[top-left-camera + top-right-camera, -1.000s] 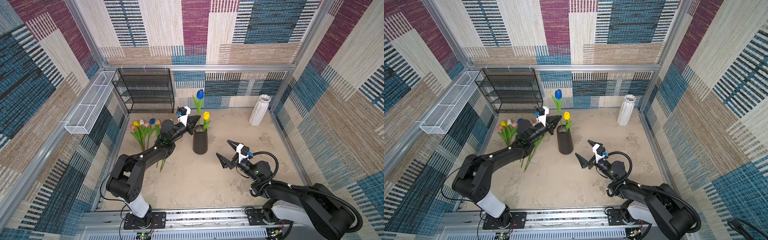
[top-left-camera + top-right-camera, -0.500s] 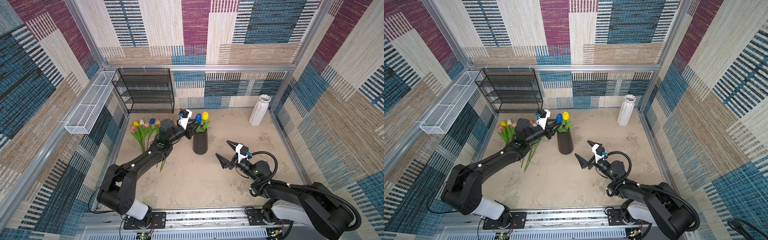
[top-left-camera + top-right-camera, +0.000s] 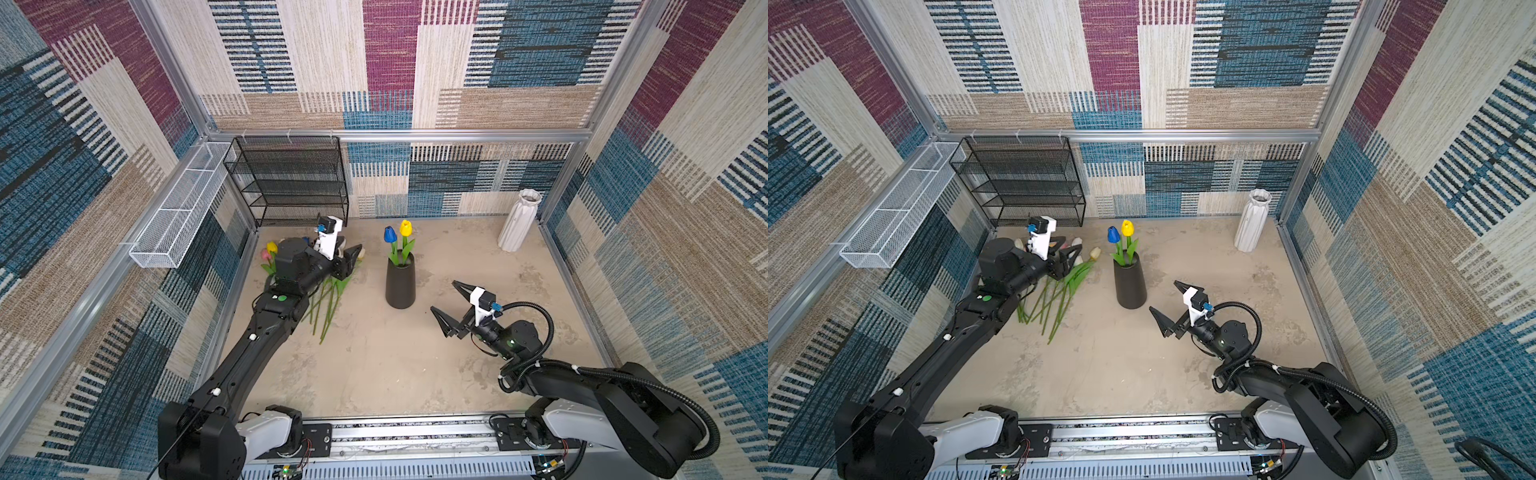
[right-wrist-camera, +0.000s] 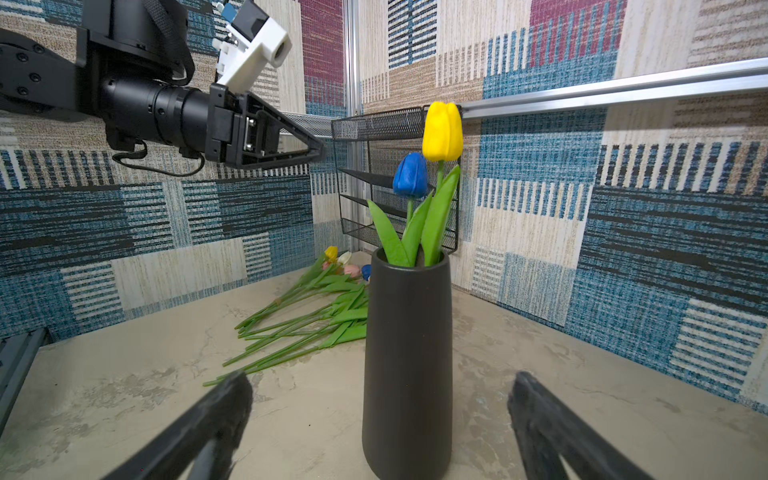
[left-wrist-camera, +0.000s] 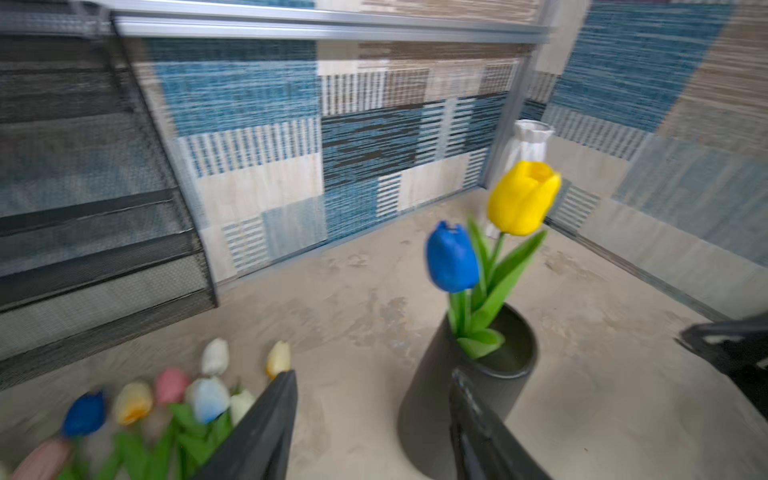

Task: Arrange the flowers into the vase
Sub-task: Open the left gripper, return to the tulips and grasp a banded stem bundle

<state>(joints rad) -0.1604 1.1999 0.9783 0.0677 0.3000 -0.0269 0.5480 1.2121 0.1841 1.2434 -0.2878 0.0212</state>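
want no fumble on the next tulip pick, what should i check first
1. left gripper jaws open, empty: ok
2. right gripper open, apart from black vase: ok
3. vase upright, blue tulip and yellow tulip standing in it: ok
4. room left in vase mouth: ok
5. loose tulips separated for a single pick: not ok, stems overlap
6. which stem lies on top: cannot tell

Loose flowers blurred and edge-cropped in the left wrist view; heads partly behind the left arm.
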